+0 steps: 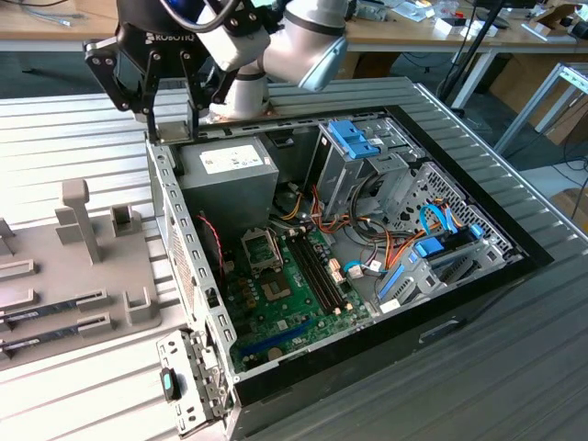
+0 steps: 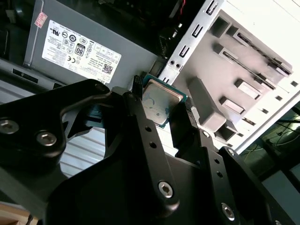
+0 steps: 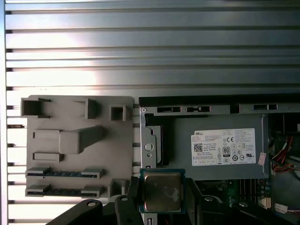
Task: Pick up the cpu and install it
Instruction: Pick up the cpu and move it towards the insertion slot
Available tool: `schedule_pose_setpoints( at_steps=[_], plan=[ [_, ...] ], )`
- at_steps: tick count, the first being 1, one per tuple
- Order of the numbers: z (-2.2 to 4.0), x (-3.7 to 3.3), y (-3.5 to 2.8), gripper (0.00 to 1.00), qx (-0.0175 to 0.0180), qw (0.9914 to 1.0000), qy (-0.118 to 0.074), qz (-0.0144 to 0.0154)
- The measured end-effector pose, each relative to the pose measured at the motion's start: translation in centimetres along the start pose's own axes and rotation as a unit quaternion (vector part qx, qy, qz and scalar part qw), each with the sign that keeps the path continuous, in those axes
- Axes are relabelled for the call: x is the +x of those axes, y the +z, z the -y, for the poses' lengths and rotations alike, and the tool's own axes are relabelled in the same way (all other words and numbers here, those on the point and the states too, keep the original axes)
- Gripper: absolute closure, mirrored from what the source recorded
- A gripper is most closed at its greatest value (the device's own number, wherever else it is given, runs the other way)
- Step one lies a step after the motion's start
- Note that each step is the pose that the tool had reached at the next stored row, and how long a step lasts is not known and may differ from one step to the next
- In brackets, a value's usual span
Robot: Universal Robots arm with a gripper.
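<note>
The open computer case (image 1: 171,230) held a grey power supply (image 1: 230,173) at its far end, a green motherboard (image 1: 276,303) with its hinged socket frame (image 1: 260,250) and dark memory sticks (image 1: 317,271), plus drive cages with blue fittings (image 1: 354,140). Beside it, a grey holder (image 1: 55,276) carried two more sticks in slots (image 3: 63,173). Both sat on a ribbed metal counter (image 1: 73,119); a pale wooden counter (image 1: 413,32) with clutter stood behind.

The exterior view gave the arm (image 1: 294,41) poised over the case wall near the power supply. In both wrist views the fingers (image 2: 140,122) were clamped on opposite edges of the cpu (image 2: 161,101), silver top showing, raised in the air just beside the power supply.
</note>
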State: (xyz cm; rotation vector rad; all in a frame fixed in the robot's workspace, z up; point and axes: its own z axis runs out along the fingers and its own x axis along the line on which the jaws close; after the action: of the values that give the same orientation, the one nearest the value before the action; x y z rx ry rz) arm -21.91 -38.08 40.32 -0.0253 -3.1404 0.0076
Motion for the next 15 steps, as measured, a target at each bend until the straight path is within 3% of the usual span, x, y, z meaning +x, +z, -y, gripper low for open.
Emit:
schedule_pose_setpoints(
  at_steps=[8,15],
  plan=[
    [-0.04,-2.32,0.03,0.53,0.0001,1.00000,0.000,0.0000],
    [0.30,-3.61,0.14,0.53,0.0000,1.00000,0.000,0.0000]
  ],
)
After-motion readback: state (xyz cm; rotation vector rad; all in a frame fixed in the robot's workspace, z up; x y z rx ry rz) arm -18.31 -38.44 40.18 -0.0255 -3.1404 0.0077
